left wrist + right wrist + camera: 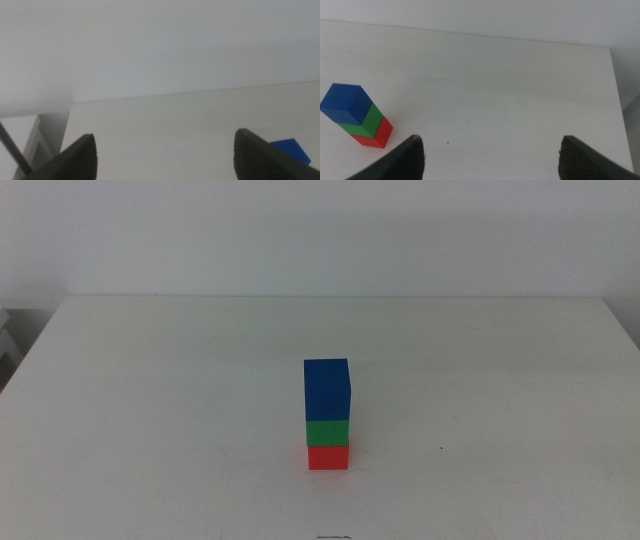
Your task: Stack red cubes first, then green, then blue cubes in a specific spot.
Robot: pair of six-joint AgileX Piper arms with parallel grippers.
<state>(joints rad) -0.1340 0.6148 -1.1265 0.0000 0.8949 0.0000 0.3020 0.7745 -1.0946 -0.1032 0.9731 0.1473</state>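
A three-cube stack stands near the middle of the white table, toward the front. The red cube (328, 457) is at the bottom, the green cube (327, 432) rests on it, and the blue cube (327, 389) tops the stack. In the right wrist view the same stack shows with red cube (376, 136), green cube (366, 123) and blue cube (346, 103). My right gripper (492, 155) is open, away from the stack. My left gripper (167, 155) is open too, with a corner of the blue cube (291, 150) beside one jaw. Neither arm appears in the middle view.
The white tabletop (180, 400) runs back to a pale wall. Its far edge (330, 298) and side edge (617, 95) are visible. A light-coloured piece of furniture (25, 140) stands beyond the table's left corner.
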